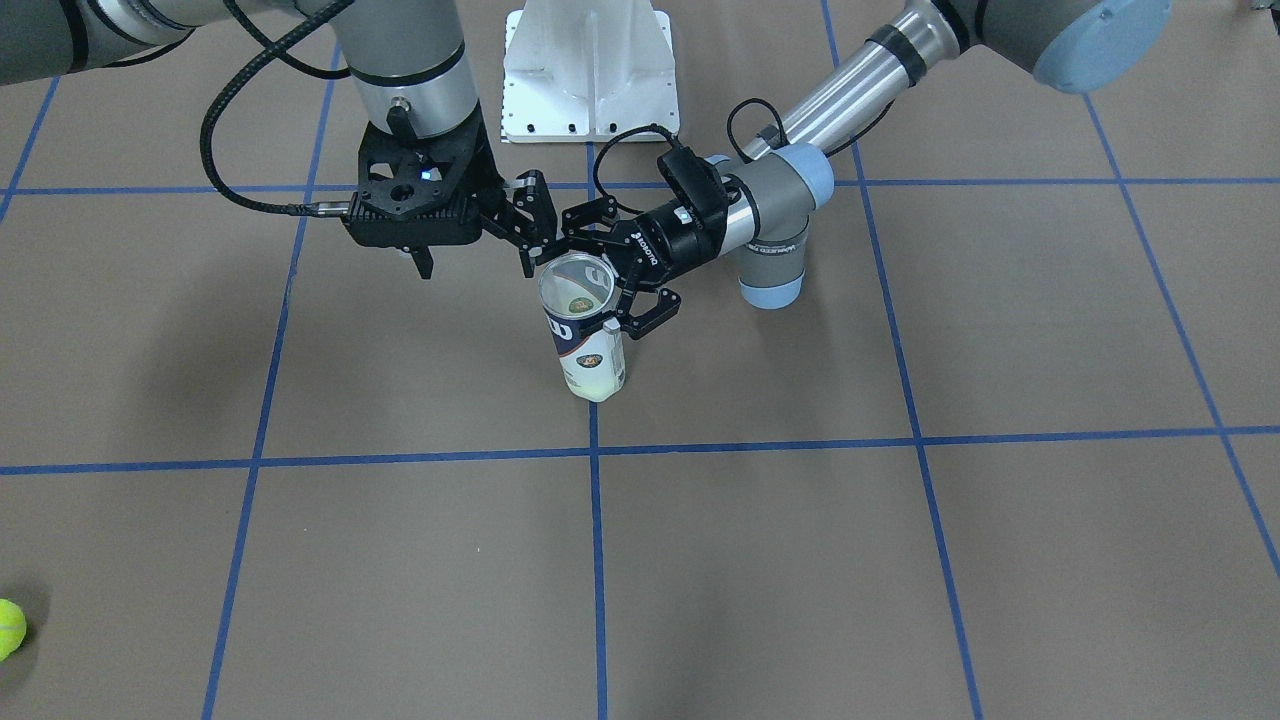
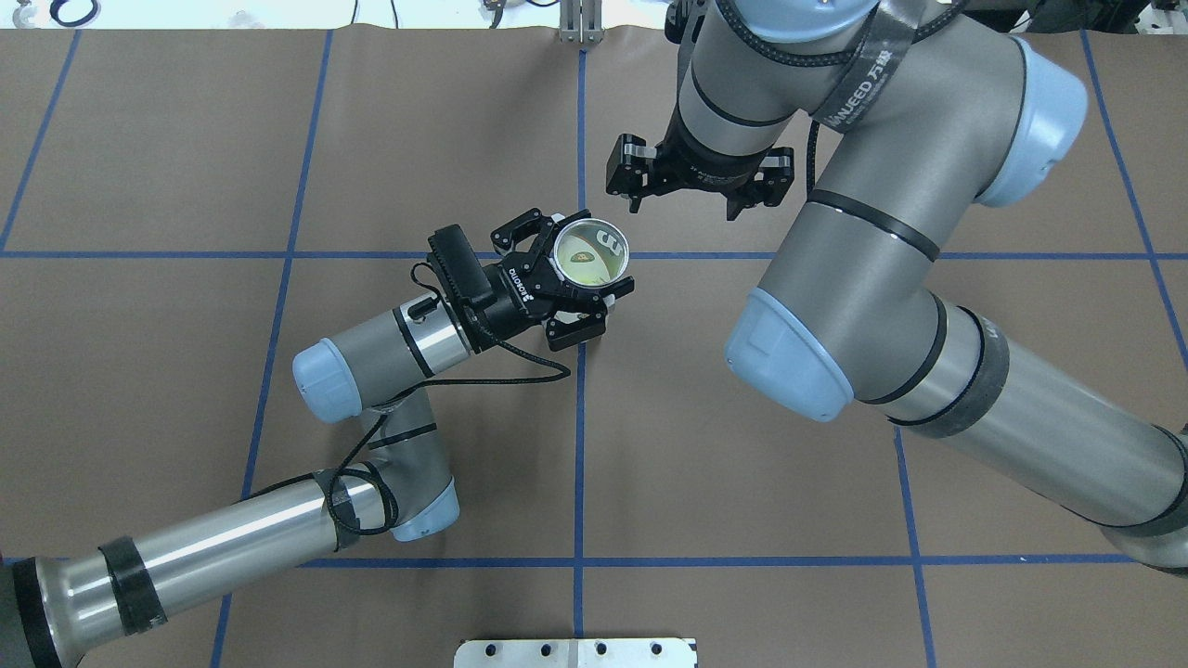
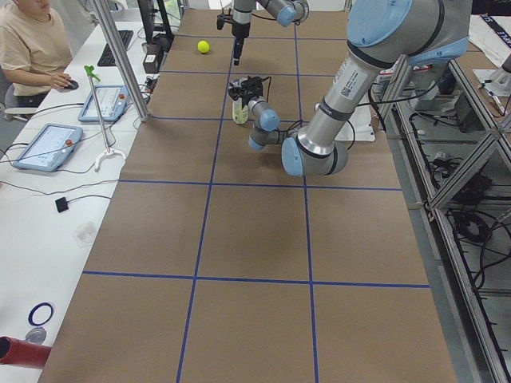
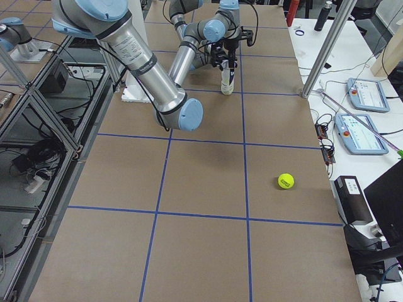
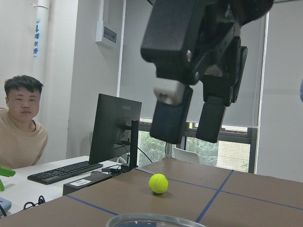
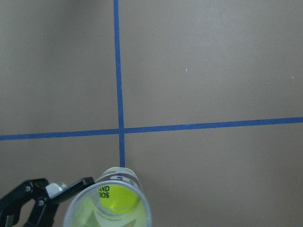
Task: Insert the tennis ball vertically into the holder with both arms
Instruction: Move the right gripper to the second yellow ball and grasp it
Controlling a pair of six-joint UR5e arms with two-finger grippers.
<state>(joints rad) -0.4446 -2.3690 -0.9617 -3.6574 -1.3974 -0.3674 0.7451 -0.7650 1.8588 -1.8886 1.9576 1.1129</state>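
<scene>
Clear cylindrical holder [image 6: 108, 208], no ball inside

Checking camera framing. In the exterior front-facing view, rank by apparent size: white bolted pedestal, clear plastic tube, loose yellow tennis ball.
white bolted pedestal
clear plastic tube
yellow tennis ball, cropped by the frame edge

You had a brown table [image 2: 186, 139] gridded with blue tape lines [image 2: 580, 464], a white side desk [image 3: 48, 199] beside it carrying a keyboard [image 5: 64, 171], a black monitor [image 5: 113, 130] and two tablets [image 3: 46, 146], with shaded windows [image 5: 142, 56] behind.
</scene>
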